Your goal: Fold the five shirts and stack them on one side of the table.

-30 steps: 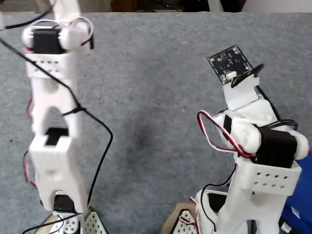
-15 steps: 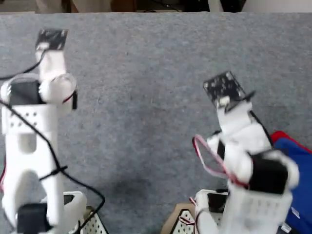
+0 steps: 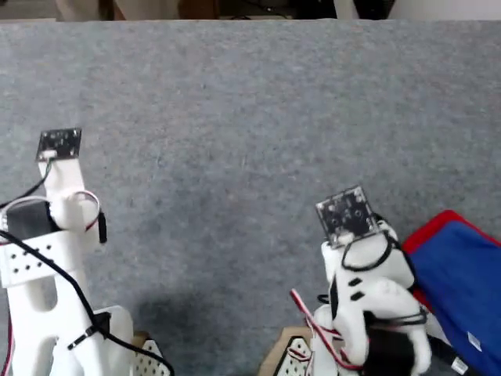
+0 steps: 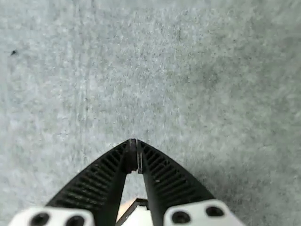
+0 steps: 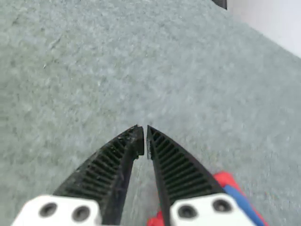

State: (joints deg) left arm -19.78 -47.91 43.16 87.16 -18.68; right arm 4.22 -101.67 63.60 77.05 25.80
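Observation:
A stack of folded shirts (image 3: 462,274), blue on top with red beneath, lies at the table's front right corner. Its red and blue edge (image 5: 230,188) peeks out beside my right gripper (image 5: 142,134), which is shut and holds nothing above the bare grey cloth. My right arm (image 3: 364,290) stands folded back just left of the stack. My left gripper (image 4: 133,151) is shut too, with only grey cloth under it. My left arm (image 3: 47,235) sits pulled back at the front left.
The grey felt-covered table (image 3: 235,117) stretches wide between and beyond the arms. Both arm bases and their cables (image 3: 125,345) crowd the front edge. The table's far edge runs along the top of the high view.
Both arms have drawn back toward their bases at the front edge. As the right arm retreated, the blue and red shirt stack came further into view at the front right.

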